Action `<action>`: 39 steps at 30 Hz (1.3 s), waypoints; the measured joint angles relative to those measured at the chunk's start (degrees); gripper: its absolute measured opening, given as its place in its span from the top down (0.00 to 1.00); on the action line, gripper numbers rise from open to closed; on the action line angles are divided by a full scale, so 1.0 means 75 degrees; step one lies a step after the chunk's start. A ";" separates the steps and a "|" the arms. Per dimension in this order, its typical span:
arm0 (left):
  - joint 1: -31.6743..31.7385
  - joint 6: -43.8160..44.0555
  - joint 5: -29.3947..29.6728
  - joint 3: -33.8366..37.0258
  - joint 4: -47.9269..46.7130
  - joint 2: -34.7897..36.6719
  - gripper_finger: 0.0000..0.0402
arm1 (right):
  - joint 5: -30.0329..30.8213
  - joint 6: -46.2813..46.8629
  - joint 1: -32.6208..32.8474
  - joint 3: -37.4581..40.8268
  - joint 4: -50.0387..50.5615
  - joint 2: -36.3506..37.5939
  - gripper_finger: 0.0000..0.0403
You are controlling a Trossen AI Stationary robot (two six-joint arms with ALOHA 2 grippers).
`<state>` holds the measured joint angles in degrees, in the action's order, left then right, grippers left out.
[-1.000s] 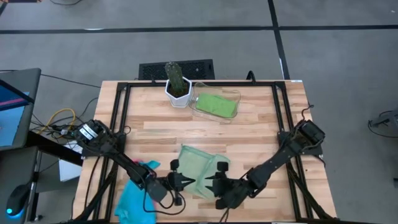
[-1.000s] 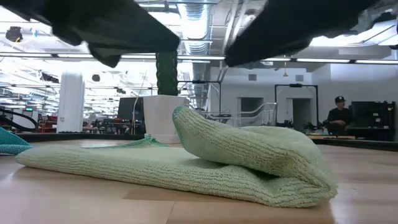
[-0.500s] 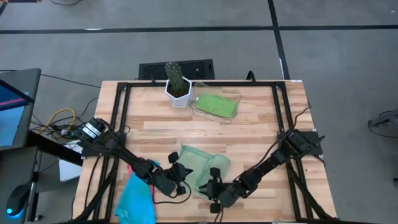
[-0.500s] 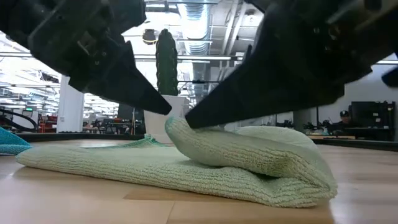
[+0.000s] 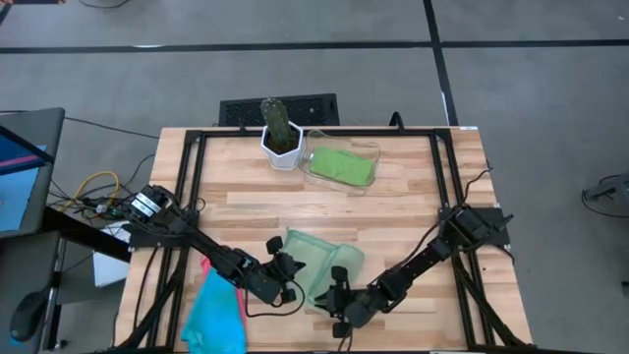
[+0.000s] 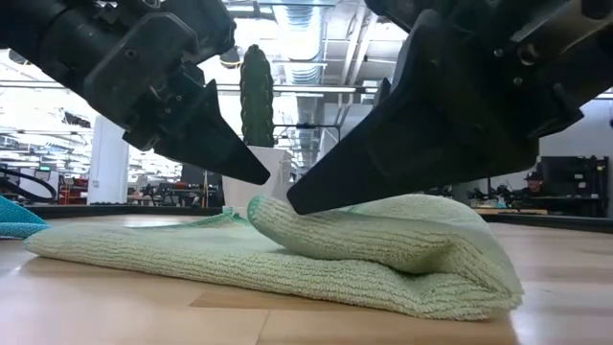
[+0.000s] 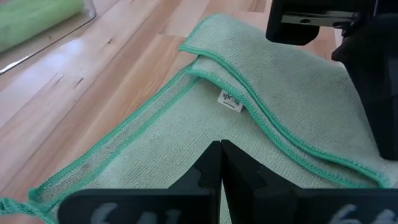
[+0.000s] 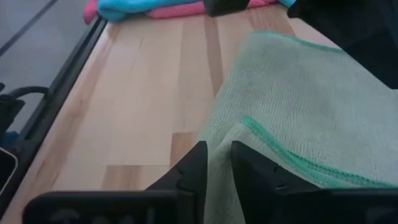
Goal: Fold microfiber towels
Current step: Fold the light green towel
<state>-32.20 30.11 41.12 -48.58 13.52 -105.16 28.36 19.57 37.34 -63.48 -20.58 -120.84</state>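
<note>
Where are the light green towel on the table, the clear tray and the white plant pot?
Light green towel (image 5: 319,261): high view, middle of its flat spread part.
Clear tray (image 5: 369,149): high view, its far right rim.
White plant pot (image 5: 282,152): high view, its front wall below the plant.

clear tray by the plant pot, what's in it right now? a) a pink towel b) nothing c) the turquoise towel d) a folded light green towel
d: in the high view the clear tray beside the plant pot holds a folded light green towel, while the turquoise towel lies near the table's front left edge.
</note>
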 joint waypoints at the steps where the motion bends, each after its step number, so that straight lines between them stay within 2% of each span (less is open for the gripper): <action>1: 0.0002 0.0000 -0.0003 0.0000 0.0000 0.0000 1.00 | -0.0002 0.0003 0.0000 0.0000 0.0020 0.0000 0.73; 4: 0.0008 0.0000 -0.0003 0.0000 0.0003 0.0000 1.00 | 0.0232 -0.0005 0.0036 0.0003 -0.0116 0.0015 0.70; 8: 0.0008 -0.0002 -0.0003 0.0000 0.0003 0.0000 1.00 | 0.1508 -0.0386 0.0179 -0.0073 -0.0435 0.0233 0.68; 11: 0.0008 -0.0003 0.0003 0.0003 0.0000 0.0000 1.00 | 0.2227 -0.0377 0.0239 -0.0041 -0.0094 0.0207 0.69; 16: 0.0008 -0.0003 0.0012 0.0003 0.0003 0.0000 1.00 | 0.1593 0.0363 -0.0015 -0.0038 0.0684 0.0198 0.72; 23: 0.0022 -0.0041 0.0017 0.0003 0.0003 0.0006 1.00 | 0.0377 0.0358 -0.0099 -0.0038 0.0676 0.0198 0.75; 28: 0.0080 -0.0041 0.0005 0.0005 0.0006 0.0006 1.00 | 0.0060 0.0332 -0.0071 -0.0038 0.0685 0.0198 0.77; 34: 0.0235 -0.0041 -0.0045 0.0006 0.0006 0.0006 1.00 | -0.1003 0.0332 -0.0026 -0.0038 0.0685 0.0198 0.80; 39: 0.0327 -0.0035 -0.0162 0.0006 0.0011 0.0009 1.00 | -0.0621 0.0250 0.0081 -0.0076 0.0691 0.0198 0.82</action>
<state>-29.75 29.85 39.91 -48.53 13.60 -105.10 23.71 21.45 37.95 -64.05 -15.40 -119.35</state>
